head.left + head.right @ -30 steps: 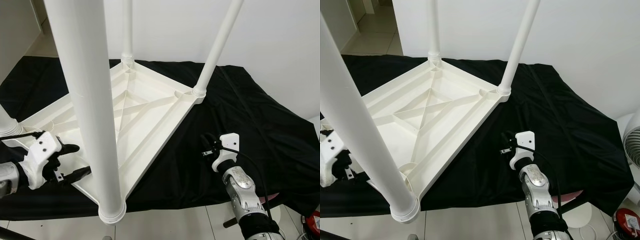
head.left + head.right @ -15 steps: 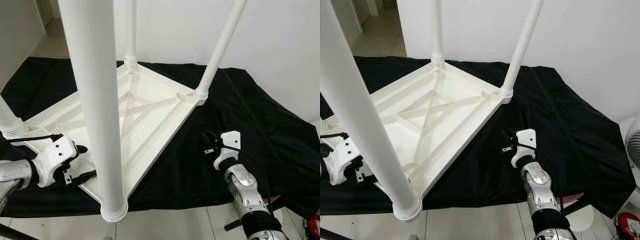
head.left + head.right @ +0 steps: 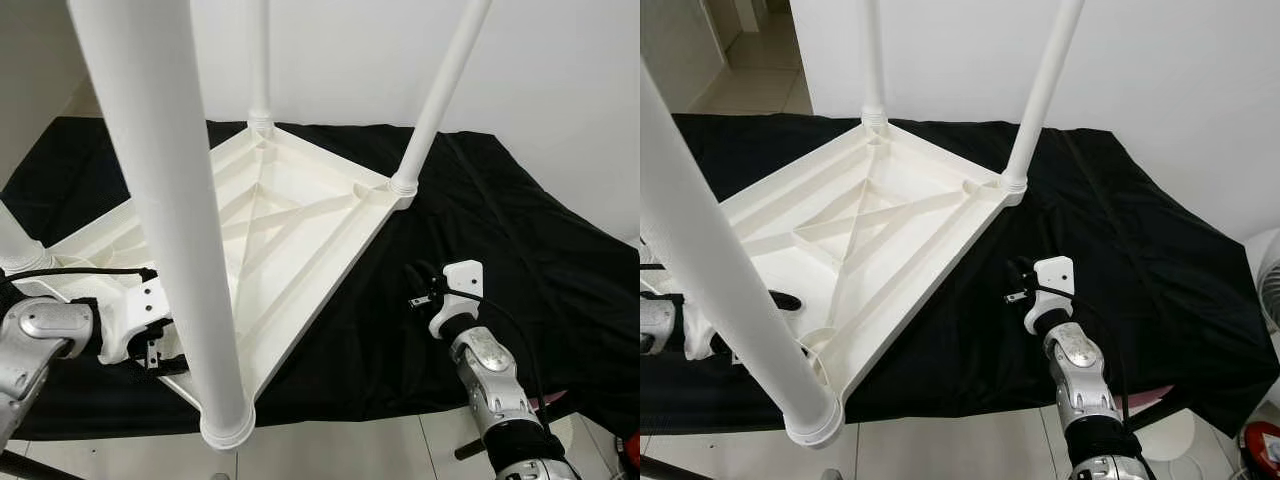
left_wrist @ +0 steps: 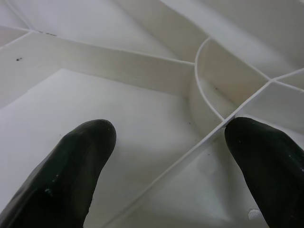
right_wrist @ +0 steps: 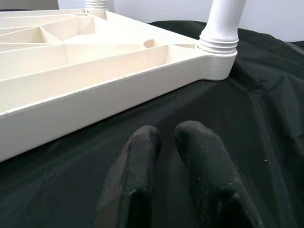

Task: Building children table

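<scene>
Upside down, a white plastic table (image 3: pixel 855 230) lies on its top on a black cloth (image 3: pixel 1120 250), its ribbed underside facing up and crossed by diagonal braces. White legs stand screwed into the corners: a near leg (image 3: pixel 165 220) rises close to the head camera, a right leg (image 3: pixel 440 95) stands at the corner nearest the robot's right arm, and a far leg (image 3: pixel 258 60) stands at the back corner against a white wall (image 3: pixel 560 80). A fourth leg (image 3: pixel 12 245) shows at the left edge of the left eye view.

At the table's near-left edge, the left gripper (image 4: pixel 173 161) is over the underside, beside the near leg. Its two black fingers (image 4: pixel 71 166) are spread wide apart, one on each side of a thin rib close to a curved corner socket; they hold nothing.

Well apart from the table, the right gripper (image 5: pixel 164 166) hovers low over the cloth, pointing towards the table's right side and the right leg's threaded base. Its fingers (image 5: pixel 135 161) are slightly apart with nothing between them.

White floor tiles (image 3: pixel 940 450) show at the near edge of the cloth. A red object (image 3: pixel 1262 440) sits at the bottom right corner of the right eye view.
</scene>
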### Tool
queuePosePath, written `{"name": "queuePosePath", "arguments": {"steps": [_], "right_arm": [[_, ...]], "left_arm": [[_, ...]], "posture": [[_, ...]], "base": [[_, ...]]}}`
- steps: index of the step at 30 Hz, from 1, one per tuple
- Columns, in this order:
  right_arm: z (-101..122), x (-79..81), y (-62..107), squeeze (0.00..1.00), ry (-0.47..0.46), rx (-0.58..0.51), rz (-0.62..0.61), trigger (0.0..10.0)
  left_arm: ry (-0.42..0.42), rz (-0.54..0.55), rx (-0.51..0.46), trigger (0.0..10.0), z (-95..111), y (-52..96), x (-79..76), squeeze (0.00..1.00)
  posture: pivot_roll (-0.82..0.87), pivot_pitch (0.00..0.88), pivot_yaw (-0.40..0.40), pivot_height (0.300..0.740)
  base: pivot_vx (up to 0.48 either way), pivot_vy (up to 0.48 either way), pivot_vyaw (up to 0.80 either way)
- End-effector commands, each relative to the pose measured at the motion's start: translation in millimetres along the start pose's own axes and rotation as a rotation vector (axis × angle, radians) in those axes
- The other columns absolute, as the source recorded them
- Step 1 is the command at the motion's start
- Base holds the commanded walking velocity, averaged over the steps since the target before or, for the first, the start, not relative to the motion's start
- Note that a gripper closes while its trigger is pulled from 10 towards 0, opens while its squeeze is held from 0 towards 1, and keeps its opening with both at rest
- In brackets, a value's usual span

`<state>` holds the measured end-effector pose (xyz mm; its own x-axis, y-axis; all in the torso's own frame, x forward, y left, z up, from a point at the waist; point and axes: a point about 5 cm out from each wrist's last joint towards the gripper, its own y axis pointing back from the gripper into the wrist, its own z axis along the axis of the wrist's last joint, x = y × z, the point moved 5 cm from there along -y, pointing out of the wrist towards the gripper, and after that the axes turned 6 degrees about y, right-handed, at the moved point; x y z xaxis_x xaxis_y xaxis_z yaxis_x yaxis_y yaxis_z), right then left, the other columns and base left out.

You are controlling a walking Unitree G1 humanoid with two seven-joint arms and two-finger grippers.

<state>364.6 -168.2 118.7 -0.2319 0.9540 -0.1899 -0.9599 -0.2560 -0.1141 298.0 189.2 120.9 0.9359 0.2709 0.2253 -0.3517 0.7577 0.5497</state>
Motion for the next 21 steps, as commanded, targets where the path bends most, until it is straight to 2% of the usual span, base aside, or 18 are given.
{"name": "queuePosePath", "arguments": {"steps": [1, 4, 5, 6, 7, 14, 21], "right_arm": [[-3.1, -1.9, 2.4, 0.00, 0.001, 0.010, -0.012, 10.0], [-3.5, -2.2, 2.6, 0.00, 0.001, 0.011, -0.015, 10.0], [-3.7, -2.6, 2.9, 0.00, 0.000, 0.012, -0.016, 10.0], [-3.9, -3.0, 3.0, 0.00, 0.000, 0.012, -0.017, 10.0], [-3.9, -3.4, 3.2, 0.00, 0.000, 0.013, -0.019, 10.0], [-3.2, -5.8, 2.4, 0.00, 0.003, 0.012, -0.025, 10.0], [-3.0, -5.6, 1.7, 0.00, 0.002, 0.012, -0.025, 10.0]], "left_arm": [[0.001, -0.045, 0.032, 10.0, -8.9, -5.3, -5.7, 0.00], [0.002, -0.059, 0.041, 10.0, -11.4, -6.0, -6.1, 0.00], [0.007, -0.065, 0.044, 7.2, -13.1, -6.5, -6.2, 0.00], [0.011, -0.068, 0.046, 7.2, -14.0, -6.8, -6.3, 0.00], [0.015, -0.071, 0.044, 0.0, -14.7, -7.0, -6.4, 0.00], [0.037, -0.073, 0.019, 0.0, -14.3, -9.7, -7.3, 0.00], [0.021, -0.053, 0.004, 0.0, -12.7, -12.0, -4.1, 0.00]], "posture": [[0.10, 0.086, -0.036, 0.740], [0.10, 0.087, -0.036, 0.740], [0.10, 0.087, -0.035, 0.740], [0.10, 0.087, -0.035, 0.740], [0.10, 0.087, -0.035, 0.740], [0.10, 0.088, -0.038, 0.740], [0.10, 0.089, -0.042, 0.740]], "base": [[0.000, 0.000, 0.00], [0.000, 0.000, 0.00], [0.000, 0.000, 0.00], [0.000, 0.000, 0.00], [0.000, 0.000, 0.00], [0.000, 0.000, 0.00], [0.000, 0.000, 0.00]]}}
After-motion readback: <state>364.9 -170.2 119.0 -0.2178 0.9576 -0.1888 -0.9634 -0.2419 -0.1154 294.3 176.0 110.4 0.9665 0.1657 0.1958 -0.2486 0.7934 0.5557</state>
